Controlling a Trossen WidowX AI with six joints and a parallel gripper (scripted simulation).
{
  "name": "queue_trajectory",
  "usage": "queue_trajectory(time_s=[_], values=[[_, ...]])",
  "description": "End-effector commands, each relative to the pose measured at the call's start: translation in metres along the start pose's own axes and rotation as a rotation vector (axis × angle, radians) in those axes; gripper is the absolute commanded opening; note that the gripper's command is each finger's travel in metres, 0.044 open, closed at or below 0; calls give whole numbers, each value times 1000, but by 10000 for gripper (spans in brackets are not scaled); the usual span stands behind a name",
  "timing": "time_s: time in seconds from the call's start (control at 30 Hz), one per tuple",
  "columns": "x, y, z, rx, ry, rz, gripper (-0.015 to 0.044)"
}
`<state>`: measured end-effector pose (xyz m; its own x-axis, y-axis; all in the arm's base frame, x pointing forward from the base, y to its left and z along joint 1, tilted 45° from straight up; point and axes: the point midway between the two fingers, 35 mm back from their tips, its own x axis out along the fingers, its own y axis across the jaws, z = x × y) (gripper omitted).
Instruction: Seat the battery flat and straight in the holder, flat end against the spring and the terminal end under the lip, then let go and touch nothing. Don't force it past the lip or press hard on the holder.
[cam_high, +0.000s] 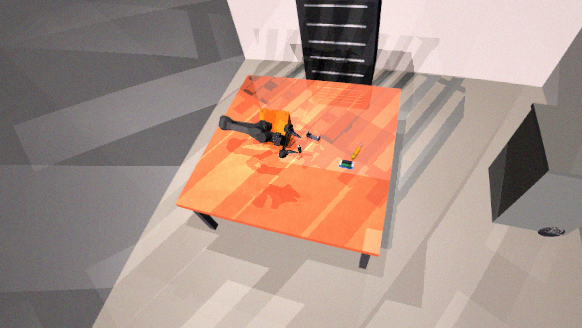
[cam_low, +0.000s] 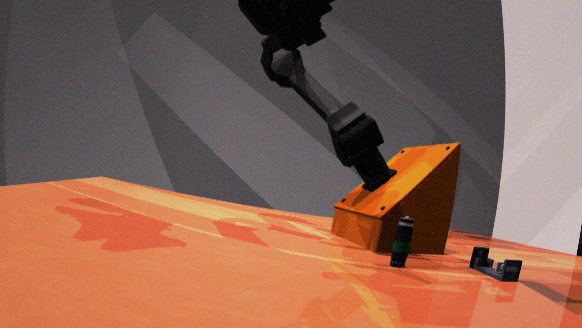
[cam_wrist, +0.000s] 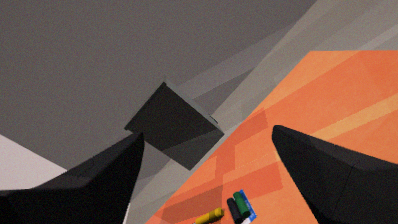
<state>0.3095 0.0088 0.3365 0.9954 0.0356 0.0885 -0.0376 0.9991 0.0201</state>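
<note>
The battery, dark with a green band, stands upright on the orange table, with its small terminal end up. The dark holder lies on the table beside it, its raised ends showing and its middle empty. My gripper is open, with nothing between its fingers. It is raised above the table; in the top view one finger overlaps the battery's place, but the exterior view shows no finger near the battery. Neither battery nor holder shows in the wrist view.
An orange wedge-shaped mount stands behind the battery. A yellow tool and a small blue tray with green and black cylinders lie farther out. The table has open edges.
</note>
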Motion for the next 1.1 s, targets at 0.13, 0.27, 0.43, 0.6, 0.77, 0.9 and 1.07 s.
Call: queue_trajectory(time_s=[0.13,0.27,0.43,0.6,0.77,0.9,1.07], values=[[15,-4,-90,106,413,-141,269],[-4,-8,-163,92,778,-321,164],[-57,-21,-218,-129,1179,-602,32],[-90,-33,-219,-422,1358,-779,0],[-90,-34,-219,-424,1359,-779,0],[-90,-34,-219,-424,1359,-779,0],[-89,-37,-223,-423,1359,-778,0]])
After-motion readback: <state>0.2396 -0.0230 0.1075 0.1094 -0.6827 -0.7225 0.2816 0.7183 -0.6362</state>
